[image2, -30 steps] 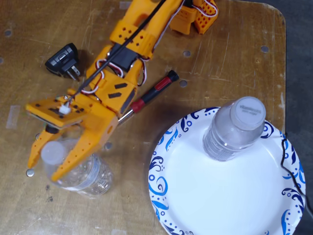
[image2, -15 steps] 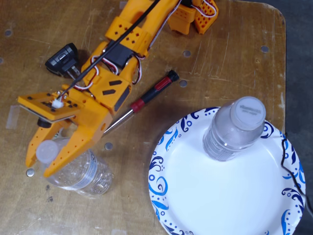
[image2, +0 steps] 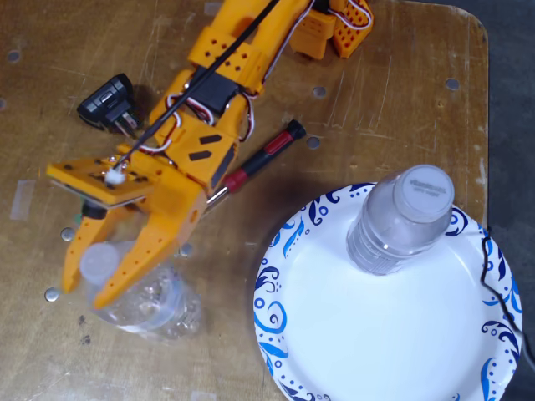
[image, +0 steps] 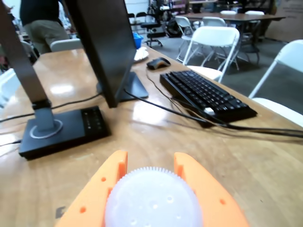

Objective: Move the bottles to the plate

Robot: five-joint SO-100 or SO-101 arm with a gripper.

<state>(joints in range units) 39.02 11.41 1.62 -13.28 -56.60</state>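
With one bottle (image2: pixel 399 219) already upright on the plate (image2: pixel 334 334), the gripper (image2: pixel 88 288) straddles the cap (image: pixel 152 198) of the crinkled bottle (image2: pixel 155 305) at the table's (image2: pixel 376 100) near left, jaws seemingly pressing it, so grip firmly before lifting rightward.

The fixed view looked straight down on the table (image2: pixel 393 100); the wrist view faced outward, close over the bottle cap (image: pixel 152 198), which both views shared (image2: pixel 99 261).

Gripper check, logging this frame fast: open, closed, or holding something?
Gripper: fingers on both sides of the bottle at its cap; a firm clamp cannot be told.
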